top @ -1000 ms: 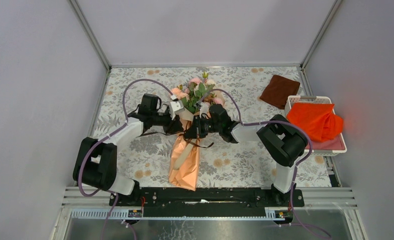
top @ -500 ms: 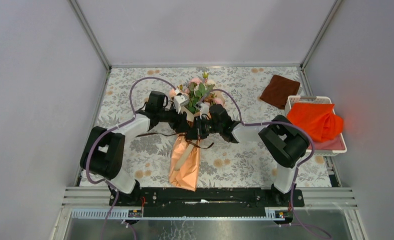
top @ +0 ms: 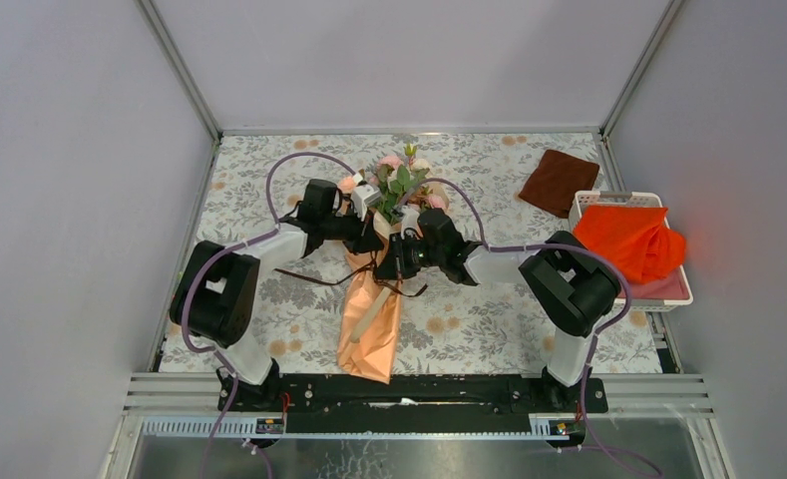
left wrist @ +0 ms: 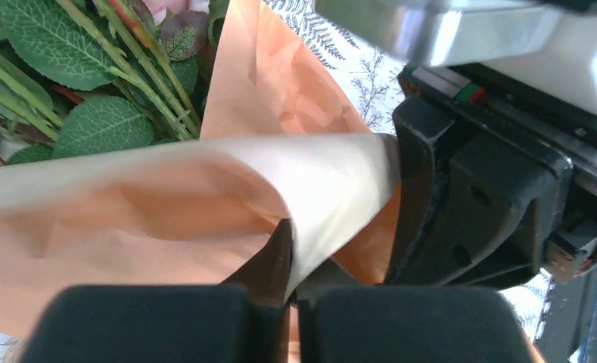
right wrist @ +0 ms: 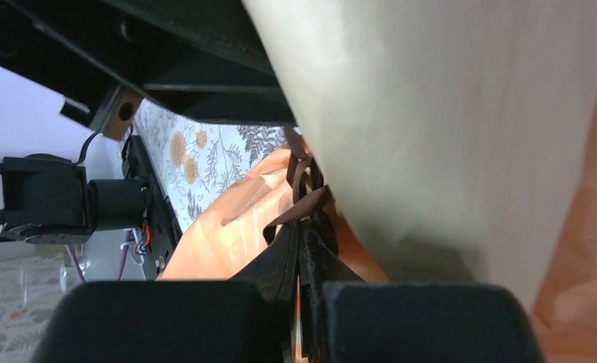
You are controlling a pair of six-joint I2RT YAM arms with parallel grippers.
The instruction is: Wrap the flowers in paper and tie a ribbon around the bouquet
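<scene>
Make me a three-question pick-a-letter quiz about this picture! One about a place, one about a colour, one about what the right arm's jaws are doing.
1. Where is the orange cloth?
A. in the white basket
B. on the floor
C. on the wall

2. What colour is the paper round the flowers?
A. blue
B. peach-orange
C. white

3. The jaws of the right gripper are:
A. wide open
B. shut on the ribbon
C. holding a spoon

Answers:
1 A, it sits heaped in the basket.
2 B, the cone looks peach-orange from above.
3 B, the wrist view shows ribbon pinched between them.
</scene>
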